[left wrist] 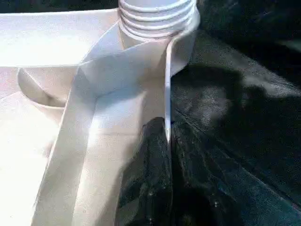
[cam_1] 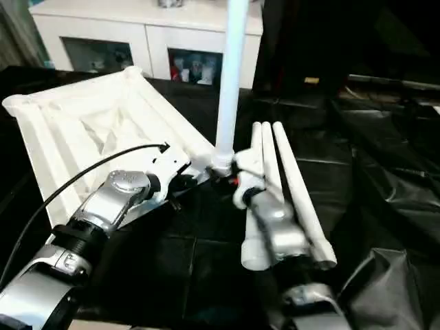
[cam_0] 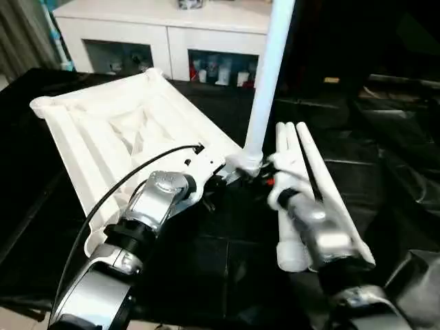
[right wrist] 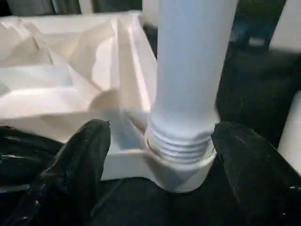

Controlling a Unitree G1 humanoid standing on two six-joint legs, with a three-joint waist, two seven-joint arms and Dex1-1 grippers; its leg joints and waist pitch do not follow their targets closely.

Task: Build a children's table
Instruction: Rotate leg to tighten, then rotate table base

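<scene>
The table top lies upside down on a black-covered surface, with its ribbed underside facing up; it sits on the robot's left side, one corner pointing toward the white cabinet at the back. In the corner socket nearest to the robot's middle stands one leg, upright, its threaded end entering the socket; some rings of the thread are visible above the socket's rim. Three more legs lie side by side on the black surface, just to the right of that corner, and the right forearm reaches over them.

The left gripper is at the rim of the table top, close beside the same corner; its black fingers are pressed together on the thin upright wall of the rim, pinching it. A black cable runs from the left wrist over the top.

The right gripper is spread wide around the foot of the upright leg; one finger stands on each side, and neither finger presses on the leg, with a gap visible on the left side only.
</scene>
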